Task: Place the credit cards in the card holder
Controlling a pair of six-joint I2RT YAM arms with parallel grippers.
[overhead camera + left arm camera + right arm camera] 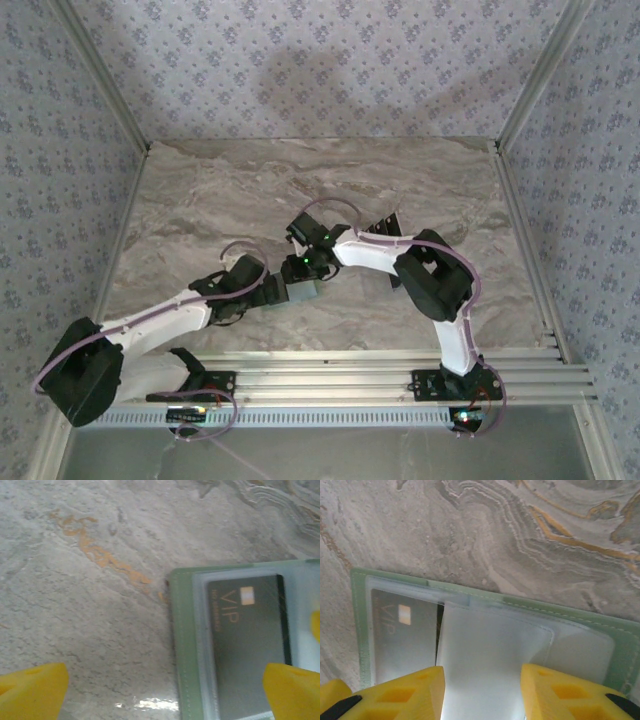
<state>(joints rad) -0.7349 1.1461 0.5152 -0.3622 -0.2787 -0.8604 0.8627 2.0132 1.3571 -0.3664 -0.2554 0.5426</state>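
Observation:
The sage-green card holder (485, 597) lies open and flat on the marble table. A dark credit card (247, 640) printed "VIP" sits inside its clear left pocket (402, 630). My right gripper (482, 695) hangs low over the holder. Its yellow fingers (402, 695) stand apart on either side of a translucent middle pocket flap (490, 650), and I see no grip on it. My left gripper (162, 695) is wide open, and the holder's left edge (182, 645) lies between its fingertips. In the top view both grippers meet at the holder (303, 292) in mid-table.
The marble tabletop (250, 190) stretches behind and to the left of the holder. A dark flat shape (388, 224) lies behind the right arm, partly hidden. Metal rails (380, 375) run along the near edge, and patterned walls enclose the table.

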